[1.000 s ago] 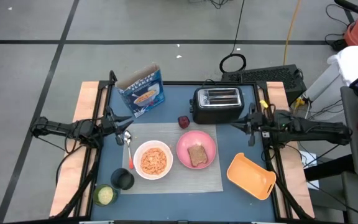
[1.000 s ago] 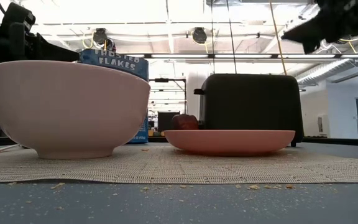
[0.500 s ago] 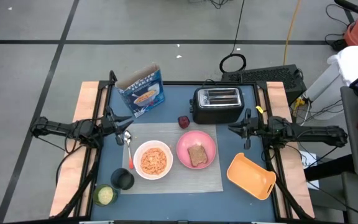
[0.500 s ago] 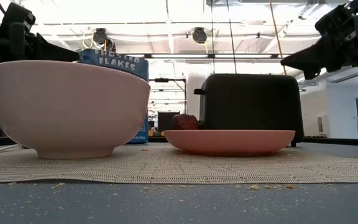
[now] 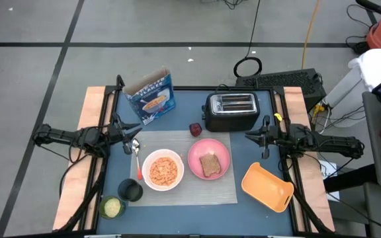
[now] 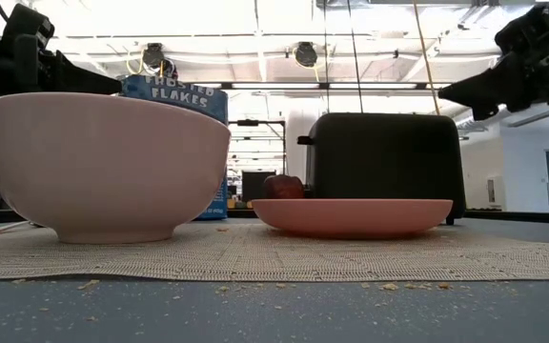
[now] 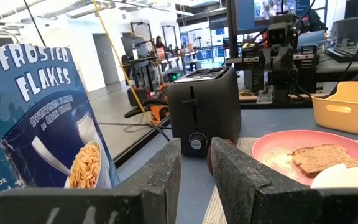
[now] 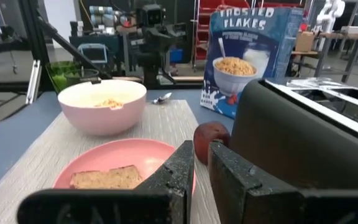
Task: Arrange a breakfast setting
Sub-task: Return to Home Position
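I am holding my left gripper (image 7: 196,144) at the table's left edge, its fingers narrowly parted and empty; just beside it the metal spoon (image 5: 136,151) is lying flat on the grey mat (image 5: 223,192), thin and slick, so I am judging its handle the safest hold. The white bowl (image 5: 163,170) is sitting next, smooth, rigid and probably heavy with cereal, best pinched at the rim. The small dark red fruit (image 5: 195,129) is resting near the mat's far edge, glossy and likely to roll. The pink plate (image 5: 194,158) is carrying the toast (image 5: 210,164), rough, light and crumbly. My right gripper (image 8: 201,149) is hovering at the right, barely parted, gripping nothing
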Available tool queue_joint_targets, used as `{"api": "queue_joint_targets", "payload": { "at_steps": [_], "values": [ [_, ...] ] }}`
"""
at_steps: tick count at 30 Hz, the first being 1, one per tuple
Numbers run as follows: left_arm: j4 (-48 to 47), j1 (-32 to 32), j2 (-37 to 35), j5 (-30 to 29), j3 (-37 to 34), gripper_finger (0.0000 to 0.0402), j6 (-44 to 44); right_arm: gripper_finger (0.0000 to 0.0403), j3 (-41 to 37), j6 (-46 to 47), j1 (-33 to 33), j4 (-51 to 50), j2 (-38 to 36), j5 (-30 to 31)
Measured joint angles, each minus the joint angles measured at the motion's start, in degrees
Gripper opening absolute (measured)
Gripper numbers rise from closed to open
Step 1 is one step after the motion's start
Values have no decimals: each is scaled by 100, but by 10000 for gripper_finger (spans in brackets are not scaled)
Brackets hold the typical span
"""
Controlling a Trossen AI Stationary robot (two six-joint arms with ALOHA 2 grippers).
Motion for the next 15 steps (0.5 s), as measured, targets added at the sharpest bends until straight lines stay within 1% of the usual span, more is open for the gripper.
{"api": "queue_joint_targets", "payload": {
  "at_steps": [6, 13, 15],
  "values": [
    [2, 0, 0, 0, 0, 97, -2, 40, -55, -22, -1, -22, 12, -3],
    [9, 0, 0, 0, 0, 97, -2, 40, -568, 100, 2, 847, 17, -43],
    [10, 0, 0, 0, 0, 97, -2, 40, -564, 1, -2, 867, 17, -21]
  ]
}}
